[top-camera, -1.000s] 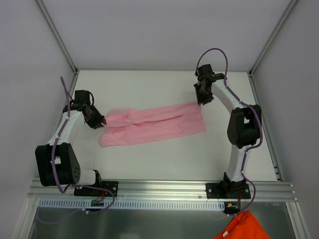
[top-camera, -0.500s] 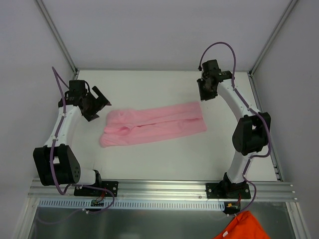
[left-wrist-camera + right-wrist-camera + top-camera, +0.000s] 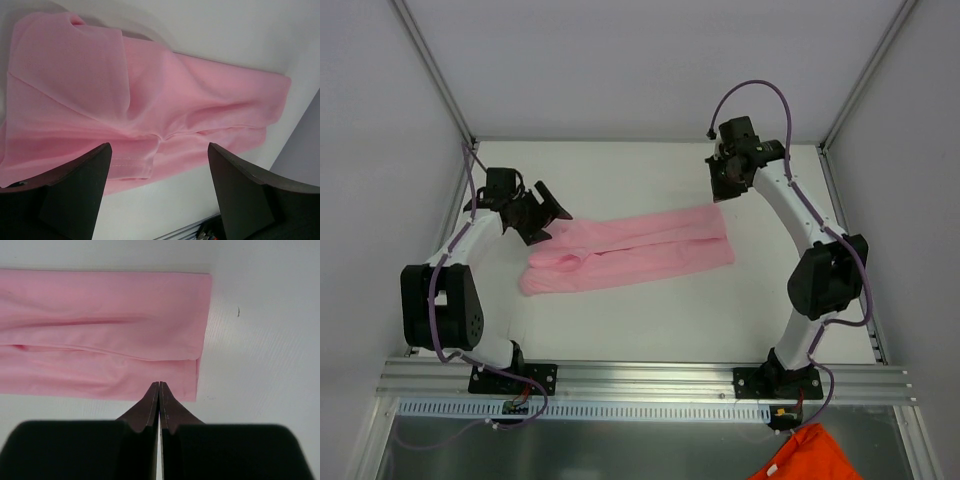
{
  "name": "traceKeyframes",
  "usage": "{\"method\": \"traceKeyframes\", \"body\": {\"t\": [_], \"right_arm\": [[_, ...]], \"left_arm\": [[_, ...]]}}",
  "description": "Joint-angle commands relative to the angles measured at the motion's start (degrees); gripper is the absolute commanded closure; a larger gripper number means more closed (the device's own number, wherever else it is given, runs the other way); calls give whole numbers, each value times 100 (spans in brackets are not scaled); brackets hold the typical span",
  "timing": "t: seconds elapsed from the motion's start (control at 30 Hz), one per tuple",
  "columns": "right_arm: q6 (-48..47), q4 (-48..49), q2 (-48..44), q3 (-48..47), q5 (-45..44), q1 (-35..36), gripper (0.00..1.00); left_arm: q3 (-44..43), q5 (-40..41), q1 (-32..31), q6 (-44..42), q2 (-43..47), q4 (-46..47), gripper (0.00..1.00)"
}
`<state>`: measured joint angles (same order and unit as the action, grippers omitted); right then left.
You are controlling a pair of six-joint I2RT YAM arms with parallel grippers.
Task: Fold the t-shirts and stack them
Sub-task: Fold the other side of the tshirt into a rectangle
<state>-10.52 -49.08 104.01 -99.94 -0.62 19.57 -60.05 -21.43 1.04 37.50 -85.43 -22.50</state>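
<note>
White counter (image 3: pixel 650 320) carries 1 pink t-shirt (image 3: pixel 630 252), folded lengthwise into a long strip and lying flat across the middle, left-right. 2 hands: left hand (image 3: pixel 548 222) is spread wide and empty over the strip's left end, w/ fingers (image 3: pixel 75 195) either side of the fabric in wrist view, contact can't be told. Right hand (image 3: pixel 723 190) is pressed together w/ nothing pinched, tips by the strip's right end. 1 orange cloth (image 3: pixel 808 455) lies off the counter at near-right.

Left arm (image 3: pixel 468 240)'s jaws gape wide; right arm (image 3: pixel 786 202)'s jaws shut, apparently empty.
</note>
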Motion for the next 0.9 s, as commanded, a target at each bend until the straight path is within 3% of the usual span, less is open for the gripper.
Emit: {"method": "traceKeyframes", "body": {"t": [0.0, 0.17, 0.33, 0.43, 0.47, 0.5, 0.6, 0.87], "right_arm": [[51, -198, -653, -130, 238, 99, 99], [-37, -436, -917, -166, 177, 117, 99], [-187, -524, -1294, 114, 238, 143, 99], [-196, -524, -1575, 360, 264, 152, 99], [-196, -541, -1646, 422, 308, 152, 99], [-178, -550, -1708, 475, 300, 161, 99], [-178, -568, -1954, 651, 291, 187, 99], [-248, -664, -2437, 1116, 221, 231, 99]], "left_arm": [[143, -116, -77, 74, -175, 369, 22], [195, 112, -253, -23, -553, 431, 38], [143, 420, -315, -137, -835, 554, 42], [-67, 710, -315, -216, -1063, 466, 55], [-138, 771, -315, -234, -1116, 457, 60], [-208, 894, -315, -251, -1151, 396, 74], [-673, 1079, -315, -304, -1432, 247, 100], [-1360, 1659, -315, -489, -2065, -79, 100]]}}
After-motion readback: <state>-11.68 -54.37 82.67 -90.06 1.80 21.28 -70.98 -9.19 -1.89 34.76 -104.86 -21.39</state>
